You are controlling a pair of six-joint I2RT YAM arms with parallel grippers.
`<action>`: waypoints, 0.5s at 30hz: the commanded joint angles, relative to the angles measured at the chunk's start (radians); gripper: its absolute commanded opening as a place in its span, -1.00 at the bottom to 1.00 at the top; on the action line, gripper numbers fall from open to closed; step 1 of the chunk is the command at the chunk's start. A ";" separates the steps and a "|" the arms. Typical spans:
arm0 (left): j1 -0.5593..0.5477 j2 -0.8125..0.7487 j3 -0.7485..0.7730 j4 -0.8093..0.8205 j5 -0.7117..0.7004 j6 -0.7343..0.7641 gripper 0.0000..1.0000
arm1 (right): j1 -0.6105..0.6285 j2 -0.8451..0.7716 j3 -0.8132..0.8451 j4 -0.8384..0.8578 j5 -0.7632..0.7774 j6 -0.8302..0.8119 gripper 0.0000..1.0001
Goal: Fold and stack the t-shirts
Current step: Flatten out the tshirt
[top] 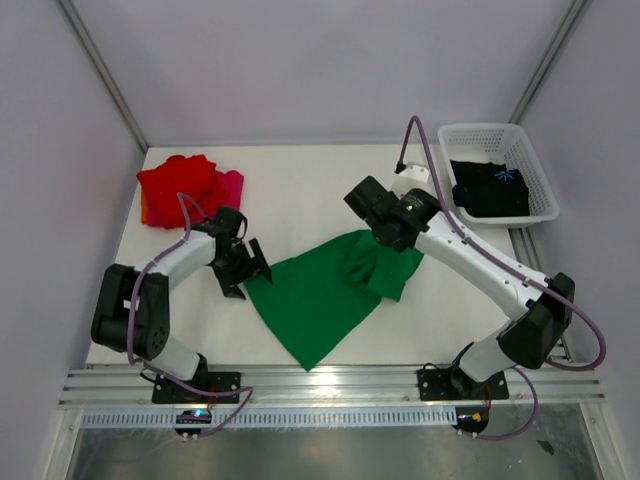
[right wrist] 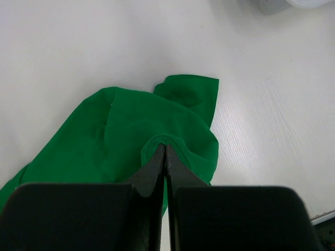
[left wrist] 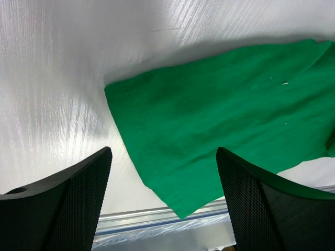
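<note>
Top external: basket (top: pixel 535 170) holds black t-shirt (top: pixel 490 190); red t-shirt (top: pixel 180 185) back-left.

The top camera looks down over the whole worktop (top: pixel 300 180); both wrist cameras look down closely, sharing the green t-shirt (top: pixel 320 295).

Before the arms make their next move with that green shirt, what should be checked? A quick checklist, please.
1. The right gripper grips the green t-shirt: ok, shut on a fold.
2. The left gripper is open: ok, jaws wide over the shirt's left corner.
3. It holds cloth: not ok, nothing held yet.
4. Shirt spread flat: not ok, bunched by the right gripper.
5. The red t-shirt and pink t-shirt are clear: ok, far left corner.
6. The black t-shirt is out of the white basket: not ok, lies inside.
</note>
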 commanded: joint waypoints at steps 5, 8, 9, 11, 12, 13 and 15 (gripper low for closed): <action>-0.067 0.033 0.052 -0.012 0.002 -0.038 0.66 | -0.022 -0.046 -0.061 -0.034 0.079 0.080 -0.94; -0.122 0.056 0.084 -0.046 0.001 -0.034 0.65 | -0.045 -0.035 -0.124 0.000 0.085 0.098 -0.94; -0.136 0.065 0.097 -0.069 -0.004 -0.034 0.65 | -0.064 -0.027 -0.138 0.022 0.087 0.101 -0.94; -0.176 0.068 0.103 -0.086 -0.010 -0.034 0.65 | -0.085 0.007 -0.184 0.049 0.088 0.113 -0.94; -0.187 0.068 0.101 -0.098 -0.010 -0.038 0.64 | -0.105 0.022 -0.196 0.081 0.085 0.113 -0.94; -0.205 0.068 0.100 -0.103 -0.008 -0.043 0.64 | -0.118 0.040 -0.206 0.094 0.082 0.113 -0.94; -0.222 0.062 0.088 -0.108 -0.007 -0.058 0.64 | -0.134 0.108 -0.213 0.118 0.084 0.110 -0.94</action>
